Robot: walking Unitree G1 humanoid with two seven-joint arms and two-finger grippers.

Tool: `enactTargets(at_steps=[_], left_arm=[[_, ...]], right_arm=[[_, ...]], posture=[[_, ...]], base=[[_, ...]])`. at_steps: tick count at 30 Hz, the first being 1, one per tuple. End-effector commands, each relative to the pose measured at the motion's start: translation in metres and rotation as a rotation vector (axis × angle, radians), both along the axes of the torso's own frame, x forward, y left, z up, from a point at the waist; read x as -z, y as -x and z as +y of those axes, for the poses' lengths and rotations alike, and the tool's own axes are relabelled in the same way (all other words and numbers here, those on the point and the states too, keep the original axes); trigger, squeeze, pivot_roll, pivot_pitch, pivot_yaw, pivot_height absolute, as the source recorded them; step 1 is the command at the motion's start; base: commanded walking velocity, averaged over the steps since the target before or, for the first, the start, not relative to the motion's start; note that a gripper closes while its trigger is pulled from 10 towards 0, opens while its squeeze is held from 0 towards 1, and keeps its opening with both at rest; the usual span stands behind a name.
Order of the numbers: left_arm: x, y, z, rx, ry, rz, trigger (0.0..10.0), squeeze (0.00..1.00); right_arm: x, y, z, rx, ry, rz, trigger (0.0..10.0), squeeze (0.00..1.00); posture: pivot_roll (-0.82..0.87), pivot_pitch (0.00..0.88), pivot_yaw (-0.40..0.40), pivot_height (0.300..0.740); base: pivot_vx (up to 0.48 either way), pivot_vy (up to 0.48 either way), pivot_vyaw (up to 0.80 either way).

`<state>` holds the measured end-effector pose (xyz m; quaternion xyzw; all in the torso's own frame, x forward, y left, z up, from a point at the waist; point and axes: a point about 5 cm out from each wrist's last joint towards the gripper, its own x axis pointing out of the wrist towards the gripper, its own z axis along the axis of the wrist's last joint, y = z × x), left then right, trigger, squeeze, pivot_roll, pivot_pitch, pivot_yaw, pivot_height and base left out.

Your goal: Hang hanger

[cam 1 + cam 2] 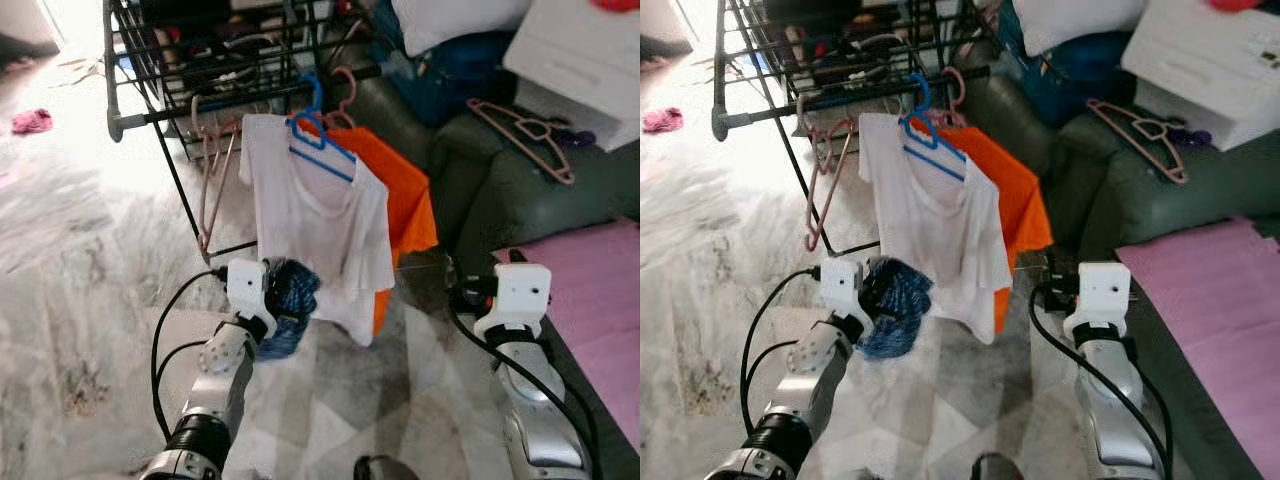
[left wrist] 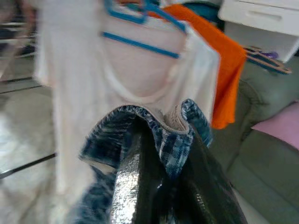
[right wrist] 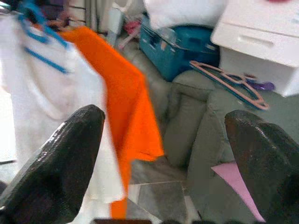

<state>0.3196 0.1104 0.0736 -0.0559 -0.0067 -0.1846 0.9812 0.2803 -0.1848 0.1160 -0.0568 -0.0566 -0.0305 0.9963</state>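
Blue hanger [image 1: 318, 135] hangs by its hook on the dark rail of the drying rack [image 1: 135, 118], carrying a white T-shirt [image 1: 320, 235]. Just behind it an orange garment [image 1: 405, 200] hangs on a pink hanger [image 1: 343, 95] from the same rail. Two bare pink hangers [image 1: 208, 190] dangle from the rail further toward the robot's left.

Left hand [image 2: 163, 186] is raised just below and in front of the T-shirt's hem, fingers pinched on a bundle of blue patterned cloth [image 1: 290, 300] (the cloth wraps over both fingertips in the left wrist view). Right hand [image 3: 163, 154] is held up near the orange garment's lower edge, fingers spread wide with nothing between them.

Another pink hanger [image 1: 525, 135] lies on the dark green sofa [image 1: 500, 200], beside a white drawer unit [image 1: 580, 60]. A pink sheet [image 1: 590, 300] covers the surface at the right. The floor is marble tile [image 1: 80, 270].
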Motion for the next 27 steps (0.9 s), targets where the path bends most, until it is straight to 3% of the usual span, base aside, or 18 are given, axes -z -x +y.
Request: enactTargets(at_steps=[1, 15, 27], left_arm=[[0.0064, 0.0037, 0.0126, -0.024, -0.017, 0.021, 10.0, 0.0], [0.007, 0.0038, 0.0119, -0.023, -0.05, 0.019, 10.0, 0.0], [0.0052, 0.0042, 0.0143, -0.043, -0.059, -0.003, 10.0, 0.0]], right_arm=[[0.0001, 0.001, 0.0102, -0.03, -0.012, 0.001, 10.0, 0.0], [0.0023, 0.0041, 0.0109, -0.028, -0.014, 0.007, 10.0, 0.0], [0.0031, 0.0038, 0.013, -0.046, -0.003, 0.011, 10.0, 0.0]], posture=[[-0.03, 0.183, 0.003, 0.74], [-0.04, 0.178, 0.011, 0.74], [-0.03, 0.17, 0.003, 0.74]], base=[[0.0, 0.48, 0.0], [0.0, 0.464, 0.0], [0.0, 0.0, 0.0]])
